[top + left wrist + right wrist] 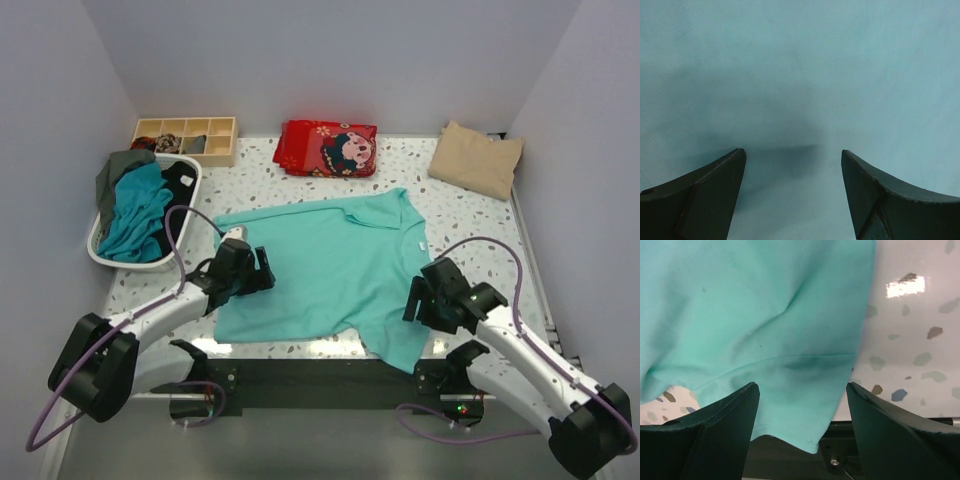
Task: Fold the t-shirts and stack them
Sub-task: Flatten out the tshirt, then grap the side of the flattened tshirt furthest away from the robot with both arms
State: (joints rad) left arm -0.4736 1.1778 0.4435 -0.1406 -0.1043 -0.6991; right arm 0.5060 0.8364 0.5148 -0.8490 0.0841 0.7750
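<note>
A light turquoise-mint t-shirt (330,270) lies spread on the speckled table, its near right sleeve hanging over the front edge. My left gripper (262,272) is low over the shirt's left part, open; in the left wrist view only mint cloth (800,75) shows between the dark fingers (710,195). My right gripper (415,300) is open over the shirt's near right sleeve (790,390), nothing pinched between the fingers (890,435). A beige cushion lies at the back right. More t-shirts, teal (135,215), grey-green and black, fill a white basket.
The white basket (190,210) stands at the left. A wooden compartment tray (186,140) sits at the back left, a red printed pouch (326,147) at the back middle. A black mounting bar (320,385) runs along the front edge (840,450).
</note>
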